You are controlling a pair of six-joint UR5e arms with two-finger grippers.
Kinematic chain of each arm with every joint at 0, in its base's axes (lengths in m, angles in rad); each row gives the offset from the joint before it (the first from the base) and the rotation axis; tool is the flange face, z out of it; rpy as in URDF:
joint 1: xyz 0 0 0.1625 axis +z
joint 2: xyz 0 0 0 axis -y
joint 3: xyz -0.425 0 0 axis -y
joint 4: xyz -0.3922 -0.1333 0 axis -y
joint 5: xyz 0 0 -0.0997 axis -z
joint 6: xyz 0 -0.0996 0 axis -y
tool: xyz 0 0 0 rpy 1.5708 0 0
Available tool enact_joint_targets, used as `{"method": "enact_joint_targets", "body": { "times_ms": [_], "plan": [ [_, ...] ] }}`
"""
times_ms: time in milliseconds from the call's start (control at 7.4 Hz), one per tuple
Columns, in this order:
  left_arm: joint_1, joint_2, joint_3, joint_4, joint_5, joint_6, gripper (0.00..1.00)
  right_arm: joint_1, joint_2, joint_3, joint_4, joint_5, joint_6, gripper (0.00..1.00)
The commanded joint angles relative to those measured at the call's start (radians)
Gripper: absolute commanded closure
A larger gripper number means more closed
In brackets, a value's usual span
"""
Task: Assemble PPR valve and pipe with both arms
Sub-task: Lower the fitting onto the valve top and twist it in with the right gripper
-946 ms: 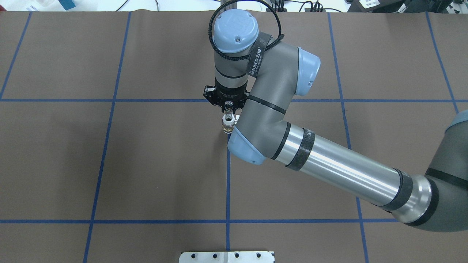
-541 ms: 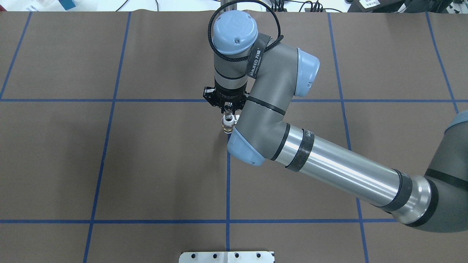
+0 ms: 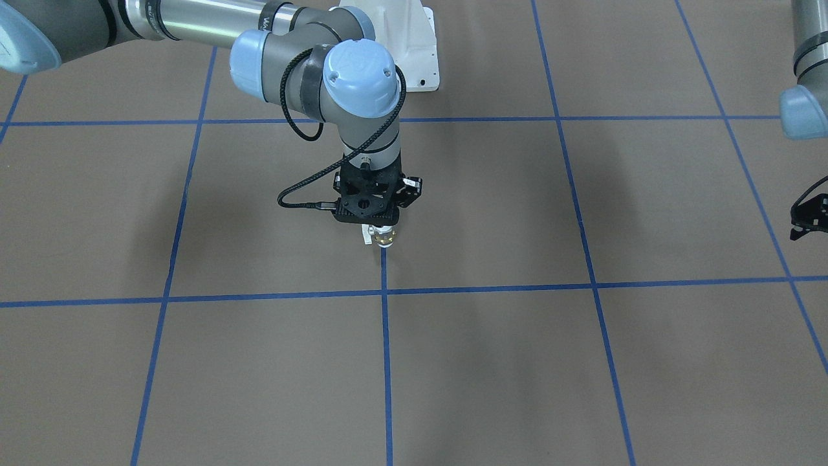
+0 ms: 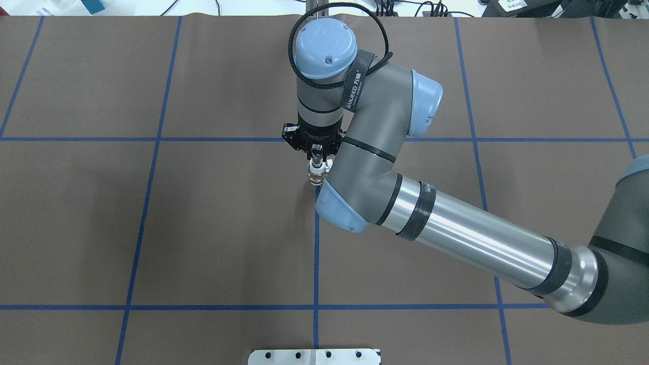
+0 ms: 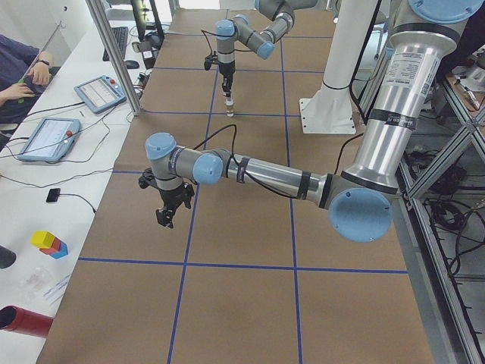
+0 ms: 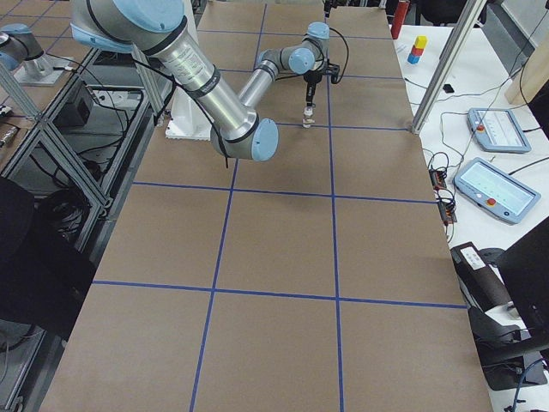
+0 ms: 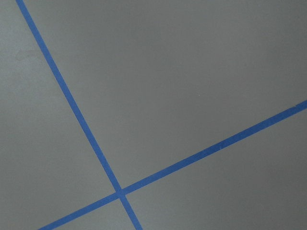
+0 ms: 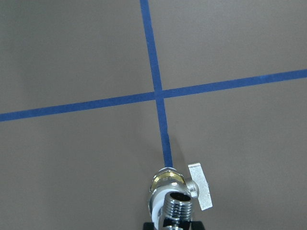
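Observation:
The PPR valve point(image 4: 317, 177) stands upright on the brown mat, on a blue tape line near the table's middle. Its brass band point(image 8: 168, 178) and its handle tab point(image 8: 201, 192) show in the right wrist view. The silvery threaded pipe point(image 8: 178, 207) sits in the valve's top mouth. My right gripper point(image 4: 317, 158) points straight down over them and is shut on the pipe point(image 4: 317, 163). My left gripper point(image 3: 806, 222) hangs above bare mat far to the side, with nothing in it. It is open. Its wrist view shows only mat and tape.
The white bolted pedestal point(image 3: 414, 55) stands at the robot's side of the table. The right forearm point(image 4: 471, 241) reaches in low over the mat. Tablets point(image 5: 53, 136) and coloured blocks point(image 5: 48, 243) lie on a side bench beyond the mat's edge.
My right wrist has shifted slightly. The valve's white top mouth shows less under the gripper now. The valve stays on the same spot.

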Motion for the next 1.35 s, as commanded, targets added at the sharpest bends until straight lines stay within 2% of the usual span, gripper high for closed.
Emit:
{"method": "enact_joint_targets", "body": {
  "times_ms": [0,1081,1216],
  "plan": [
    [0.0,0.001,0.0,-0.001,0.001,0.001,0.0,0.0,-0.002,0.0,0.0,0.0,0.0,1.0],
    [0.0,0.001,0.009,-0.001,0.001,0.001,0.0,-0.009,-0.002,-0.01,0.006,0.002,-0.001,0.99],
    [0.0,0.001,0.011,-0.001,0.001,0.003,0.0,-0.011,-0.002,-0.01,0.006,0.002,-0.001,0.74]
  ]
}}
